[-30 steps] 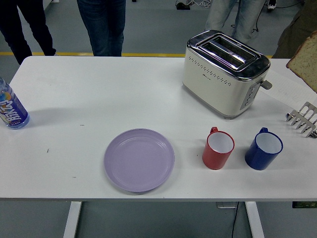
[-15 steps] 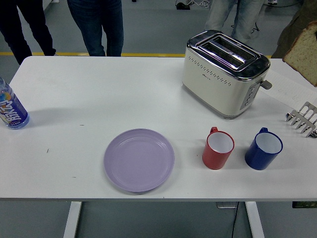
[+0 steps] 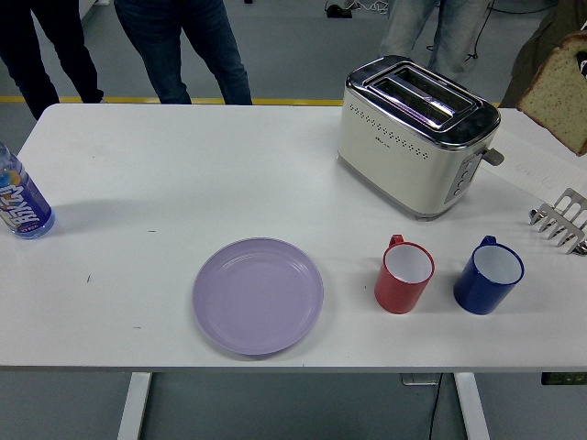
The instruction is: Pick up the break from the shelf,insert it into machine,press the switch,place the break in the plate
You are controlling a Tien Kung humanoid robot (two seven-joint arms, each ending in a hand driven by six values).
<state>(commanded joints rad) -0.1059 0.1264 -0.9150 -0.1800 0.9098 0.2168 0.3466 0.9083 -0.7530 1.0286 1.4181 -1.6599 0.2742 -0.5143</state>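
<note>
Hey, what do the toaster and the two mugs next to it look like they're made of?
The cream two-slot toaster looks like glossy painted metal or plastic below a polished chrome top, which mirrors its surroundings. The red mug and the blue mug look enamelled or glazed: shiny coloured outsides with plain white insides. Metal or ceramic underneath, I cannot tell.

One toaster (image 3: 417,136), one purple plate (image 3: 258,295), two mugs, red (image 3: 404,274) and blue (image 3: 488,275), one bottle (image 3: 20,199), one bread slice (image 3: 559,92), one metal rack (image 3: 562,220).
</note>
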